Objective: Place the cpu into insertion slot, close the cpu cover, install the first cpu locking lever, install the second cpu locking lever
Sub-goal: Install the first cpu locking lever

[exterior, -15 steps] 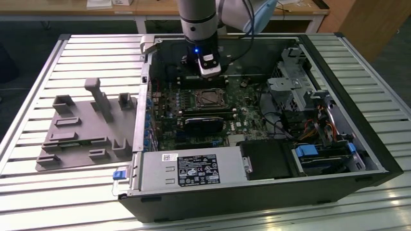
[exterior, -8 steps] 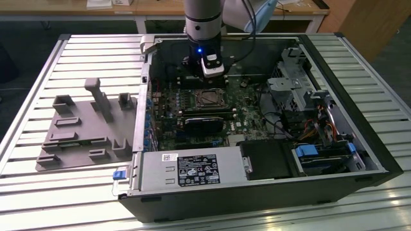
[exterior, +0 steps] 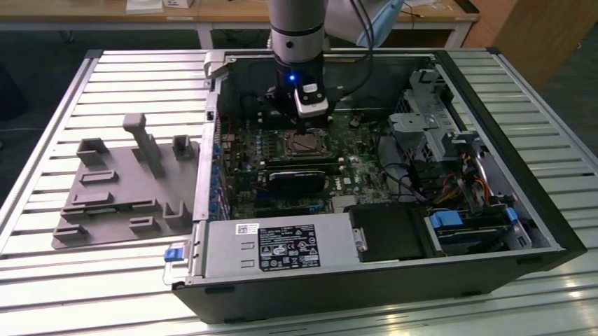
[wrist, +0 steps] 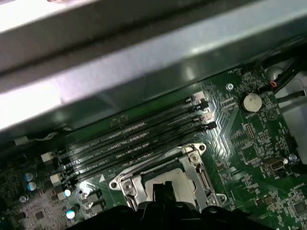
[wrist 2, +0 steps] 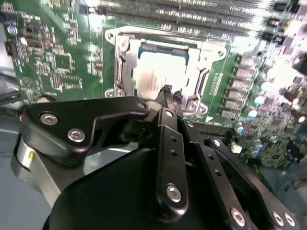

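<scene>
white label [exterior: 290, 250] on power supply, print too small to read

Arm: comes straight down from the far side, wrist vertical.
Tool [wrist 2: 171, 94]: points downward, black fingertips [wrist 2: 167, 91] drawn close together.

A work surface of pale metal slats [exterior: 112, 70] is seen in the exterior view, lit from above. Behind it, a wooden desk [exterior: 234, 12] on white legs is set over a dark floor [exterior: 38, 56]. A wooden panel [exterior: 537, 35] is seen at the exterior view's right.
</scene>
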